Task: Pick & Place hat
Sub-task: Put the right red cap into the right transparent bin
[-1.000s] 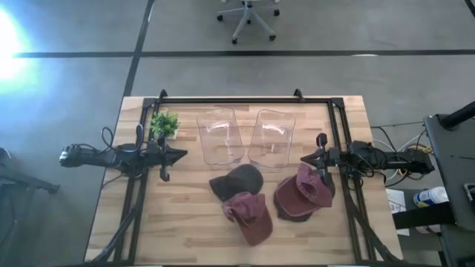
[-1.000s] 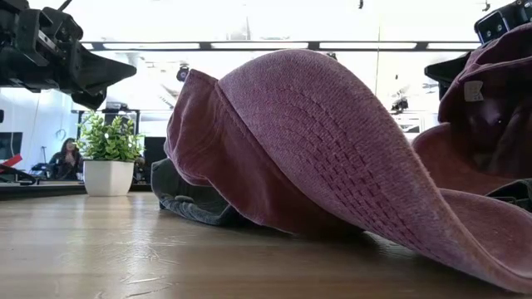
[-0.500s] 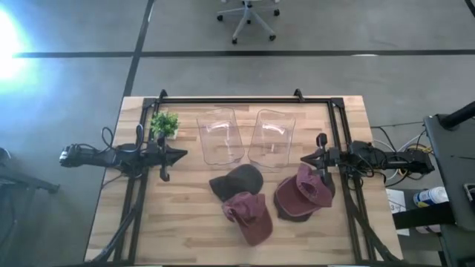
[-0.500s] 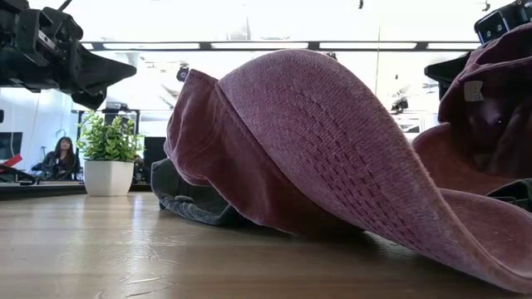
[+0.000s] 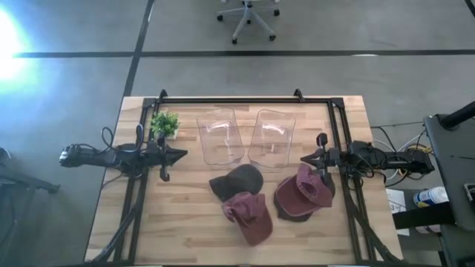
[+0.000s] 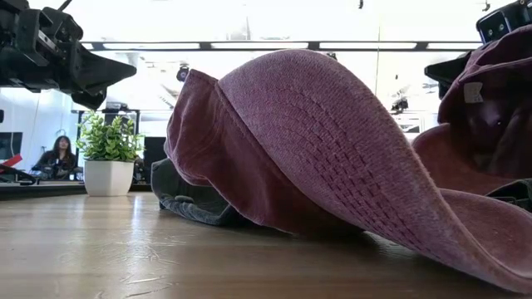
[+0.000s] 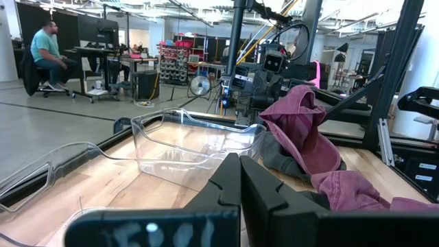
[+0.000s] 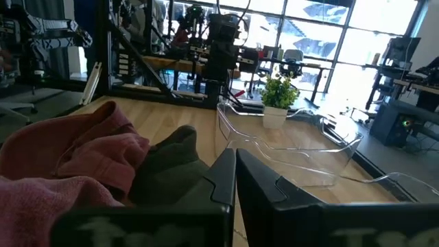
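Fingers of both grippers pressed together, holding nothing. Left gripper (image 5: 180, 155) hovers at the left side of the wooden table (image 5: 185, 222), near a potted plant (image 5: 164, 124); right gripper (image 5: 306, 159) hovers at the right side, just above a maroon hat (image 5: 304, 190). A dark hat (image 5: 236, 180) lies mid-table with a second maroon hat (image 5: 249, 214) overlapping it. Two clear bins (image 5: 220, 136) sit behind the hats. A black frame (image 5: 230, 99) borders the table. Grey floor surrounds it, with an office chair (image 5: 249, 16) beyond. A seated person (image 7: 46, 55) appears in the workshop behind.
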### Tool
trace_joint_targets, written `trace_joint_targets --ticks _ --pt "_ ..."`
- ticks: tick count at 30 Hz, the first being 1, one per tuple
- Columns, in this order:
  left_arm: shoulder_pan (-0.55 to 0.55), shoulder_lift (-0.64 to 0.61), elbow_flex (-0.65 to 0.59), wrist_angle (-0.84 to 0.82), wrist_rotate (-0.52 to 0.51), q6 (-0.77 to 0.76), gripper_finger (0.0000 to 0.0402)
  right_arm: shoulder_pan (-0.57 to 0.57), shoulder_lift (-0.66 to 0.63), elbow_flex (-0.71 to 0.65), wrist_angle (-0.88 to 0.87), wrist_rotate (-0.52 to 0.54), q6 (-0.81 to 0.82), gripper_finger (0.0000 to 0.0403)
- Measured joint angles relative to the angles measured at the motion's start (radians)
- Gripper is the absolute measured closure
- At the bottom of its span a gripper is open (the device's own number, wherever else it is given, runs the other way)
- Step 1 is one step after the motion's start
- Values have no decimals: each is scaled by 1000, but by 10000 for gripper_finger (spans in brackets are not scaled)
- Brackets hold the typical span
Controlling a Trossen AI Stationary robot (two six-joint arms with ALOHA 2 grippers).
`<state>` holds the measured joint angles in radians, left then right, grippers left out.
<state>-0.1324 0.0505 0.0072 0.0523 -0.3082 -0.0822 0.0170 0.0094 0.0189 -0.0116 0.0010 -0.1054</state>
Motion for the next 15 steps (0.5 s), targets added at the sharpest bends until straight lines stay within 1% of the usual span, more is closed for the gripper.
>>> trace_joint_targets --ticks 2,4,6,8,11,13,15 --pt "0 0 0 0 0 6 401 0 0 0 1 0 -1 394" --pt "0 0 0 0 -2 76 401 0 0 0 2 6 -4 394" --pt "0 0 0 6 -2 156 401 0 0 0 2 20 78 394" --pt "0 0 0 23 -6 163 401 0 0 0 5 29 227 394" --pt "0 -1 0 127 -4 44 401 0 1 0 28 29 442 394" --pt "0 0 0 183 -3 -87 401 0 1 0 74 29 582 394" --pt "0 0 0 239 1 -251 401 0 1 0 147 39 728 394"
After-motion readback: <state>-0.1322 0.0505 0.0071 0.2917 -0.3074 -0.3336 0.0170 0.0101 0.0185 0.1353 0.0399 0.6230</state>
